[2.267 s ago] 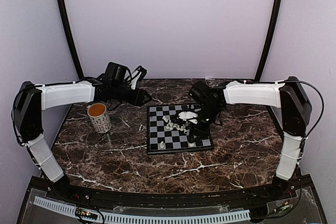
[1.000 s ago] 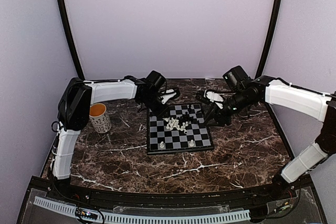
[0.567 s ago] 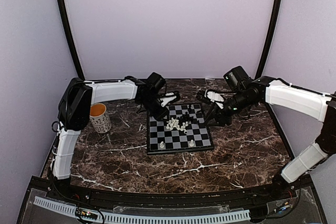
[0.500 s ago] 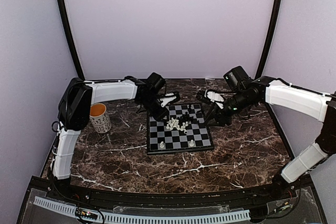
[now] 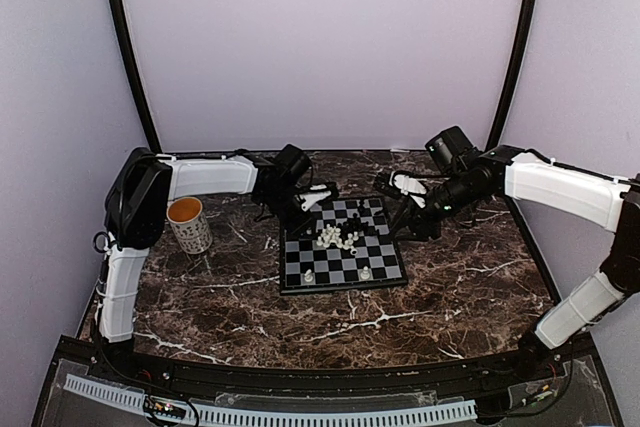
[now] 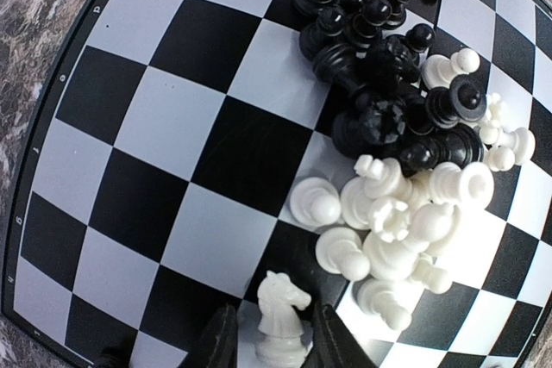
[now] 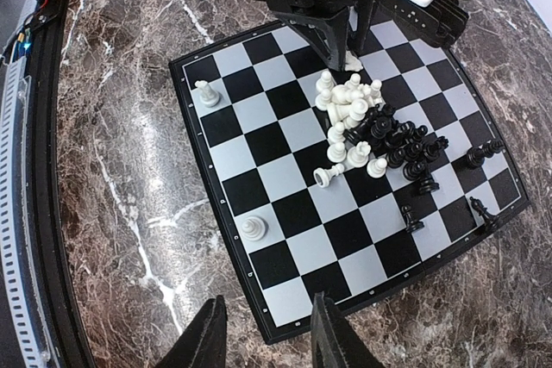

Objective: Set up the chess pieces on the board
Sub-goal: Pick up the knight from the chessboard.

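Note:
The board lies mid-table. A heap of white and black chess pieces sits on its middle. Seen from the left wrist, the black pieces are piled beyond the white ones. My left gripper is low over the board at the heap's edge. It is open, and an upright white knight stands between its fingers with a thin gap on each side. My right gripper hangs open and holds nothing, off the board's right edge. Two white pieces stand alone on edge squares.
A patterned mug with an orange inside stands left of the board on the marble tabletop. A few black pieces stand apart near the board's far side. Curved dark posts and pale walls close the back.
Over the last second my left gripper has sunk and shifted slightly left, down towards the board. The right arm has held still since pulling off the board earlier.

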Action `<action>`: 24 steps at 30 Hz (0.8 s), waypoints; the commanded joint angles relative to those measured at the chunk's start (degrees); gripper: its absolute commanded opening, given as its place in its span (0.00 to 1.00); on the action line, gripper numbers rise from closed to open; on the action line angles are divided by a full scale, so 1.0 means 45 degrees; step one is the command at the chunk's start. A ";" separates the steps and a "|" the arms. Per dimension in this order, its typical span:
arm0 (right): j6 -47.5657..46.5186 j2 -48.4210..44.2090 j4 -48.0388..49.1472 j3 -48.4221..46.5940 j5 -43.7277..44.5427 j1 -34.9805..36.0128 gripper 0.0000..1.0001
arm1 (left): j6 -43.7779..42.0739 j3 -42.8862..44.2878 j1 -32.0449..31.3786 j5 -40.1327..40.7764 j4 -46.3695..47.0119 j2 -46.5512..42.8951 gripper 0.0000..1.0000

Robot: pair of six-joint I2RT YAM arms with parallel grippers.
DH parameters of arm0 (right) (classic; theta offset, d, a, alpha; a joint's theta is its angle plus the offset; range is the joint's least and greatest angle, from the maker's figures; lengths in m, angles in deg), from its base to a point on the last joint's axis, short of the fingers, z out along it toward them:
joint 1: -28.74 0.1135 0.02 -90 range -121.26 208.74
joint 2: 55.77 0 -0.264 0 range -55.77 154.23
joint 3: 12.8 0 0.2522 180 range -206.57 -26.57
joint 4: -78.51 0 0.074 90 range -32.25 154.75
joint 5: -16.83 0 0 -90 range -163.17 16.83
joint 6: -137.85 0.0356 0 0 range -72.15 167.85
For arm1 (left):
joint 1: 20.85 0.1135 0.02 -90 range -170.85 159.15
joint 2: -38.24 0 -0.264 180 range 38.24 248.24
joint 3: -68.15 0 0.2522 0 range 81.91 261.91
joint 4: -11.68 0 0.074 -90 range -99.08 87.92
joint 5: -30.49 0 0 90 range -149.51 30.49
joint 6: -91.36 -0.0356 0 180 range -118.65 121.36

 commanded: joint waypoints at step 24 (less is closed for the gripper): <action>0.0031 0.0829 0.0187 -0.0472 -0.0438 -0.0062 0.34 | 0.0361 -0.1446 0.0039 -0.0098 -0.0270 -0.0854 0.23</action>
